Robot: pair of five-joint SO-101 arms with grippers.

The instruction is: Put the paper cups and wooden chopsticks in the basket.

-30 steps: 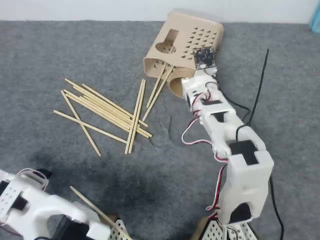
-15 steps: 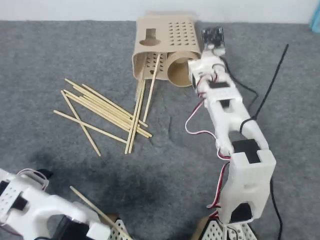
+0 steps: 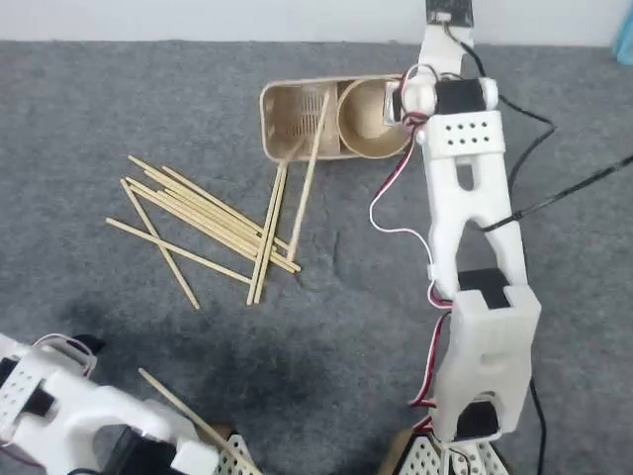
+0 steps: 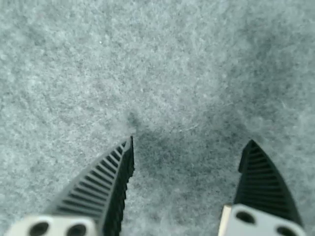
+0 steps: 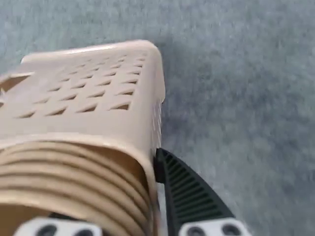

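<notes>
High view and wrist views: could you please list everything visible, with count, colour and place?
Basket: one, beige, upright near the mat's far edge.
Cups: nested stack, count unclear, tan, in the basket's end by the right tool.
Chopsticks: about a dozen, pale wood, scattered left of centre; one leans into the basket; one lies by the left arm.
Mat: one, grey, covers the table.
Left tool: one, black, open over bare mat.
Right tool: one, black, shut on the basket's wall.

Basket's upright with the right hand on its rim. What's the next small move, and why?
Probably open the right hand and back off: the basket stands upright with paper cups inside, while most chopsticks lie loose on the mat, waiting for pickup.
</notes>
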